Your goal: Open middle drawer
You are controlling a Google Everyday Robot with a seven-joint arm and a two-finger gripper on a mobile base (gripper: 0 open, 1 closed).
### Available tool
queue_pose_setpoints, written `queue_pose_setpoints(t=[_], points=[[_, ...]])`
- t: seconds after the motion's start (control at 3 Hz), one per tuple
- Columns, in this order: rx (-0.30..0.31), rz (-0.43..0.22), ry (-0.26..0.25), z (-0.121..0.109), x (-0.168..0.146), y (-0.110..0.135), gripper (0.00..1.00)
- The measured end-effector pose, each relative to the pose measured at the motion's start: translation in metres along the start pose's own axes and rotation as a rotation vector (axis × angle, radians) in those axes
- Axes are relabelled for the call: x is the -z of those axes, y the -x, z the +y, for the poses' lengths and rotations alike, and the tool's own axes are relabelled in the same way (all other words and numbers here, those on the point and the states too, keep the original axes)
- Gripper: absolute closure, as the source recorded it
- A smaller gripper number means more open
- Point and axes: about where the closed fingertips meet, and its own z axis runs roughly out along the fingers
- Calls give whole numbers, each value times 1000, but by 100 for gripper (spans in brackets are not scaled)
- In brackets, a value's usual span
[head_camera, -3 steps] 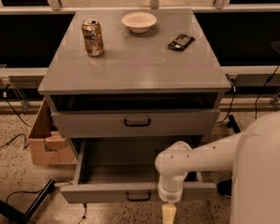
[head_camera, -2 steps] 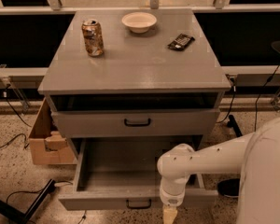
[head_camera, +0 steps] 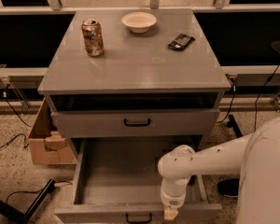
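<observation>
The middle drawer (head_camera: 126, 178) sits further out from under the tabletop (head_camera: 140, 64) than a moment ago, its grey interior exposed. The end effector (head_camera: 170, 213) has shifted slightly, apparently at the front edge just right of the handle (head_camera: 138, 217). Whether it grips anything, I cannot tell.

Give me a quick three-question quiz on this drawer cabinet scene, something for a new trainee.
1. Fill in: on the cabinet top stand a can, a dark packet and a white ____.
2. True or false: the middle drawer is pulled out, with its grey interior showing.
3. Where is the gripper?
A) above the can
B) at the front edge of the pulled-out drawer, near its black handle
C) touching the dark packet

Key: 1 bowl; 2 true; 3 B.
</observation>
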Motion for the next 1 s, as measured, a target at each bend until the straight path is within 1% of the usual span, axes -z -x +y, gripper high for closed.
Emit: queue_pose_setpoints(t=[1.0], points=[[0, 1, 5, 1, -4, -1, 0]])
